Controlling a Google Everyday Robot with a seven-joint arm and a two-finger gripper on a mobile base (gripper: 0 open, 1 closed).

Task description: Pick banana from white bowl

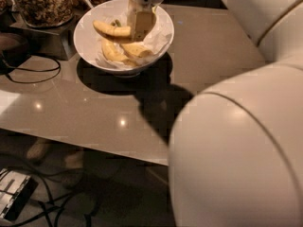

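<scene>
- The gripper (pixel 141 31) hangs from the 12 o'clock edge of the view and reaches down into the white bowl (pixel 81 42), just right of the bowl's middle.
- Its fingers are closed on the right end of the banana (pixel 111 30). 1 tan finger face covers that end.
- The banana sits in the upper half of the bowl, above the other fruit and over the crumpled paper lining (pixel 158 36).
- Its long axis lies nearly level across the view, running from about 10 o'clock to 4 o'clock.
- The free tip points toward 10 o'clock and stops short of the bowl's left rim. The gripped end sits slightly lower.
- The gentle curve sags in the middle, with the free tip turned slightly up.
- 2 more bananas (pixel 113 52) lie lower in the bowl, toward 6 o'clock from the held one, and touch each other near the gripper's tip.
- The bowl stands on a pale table (pixel 94 112) toward 12 o'clock and casts a dark shadow toward 5 o'clock.
- A glass jar of granola (pixel 42 4) stands at 10 o'clock from the bowl, on a dark stand (pixel 45 39) just beside the rim.
- A black cable (pixel 33 77) loops on the table at 9 o'clock.
- The robot's white arm (pixel 236 164) fills the view from 1 o'clock round to 5 o'clock.
</scene>
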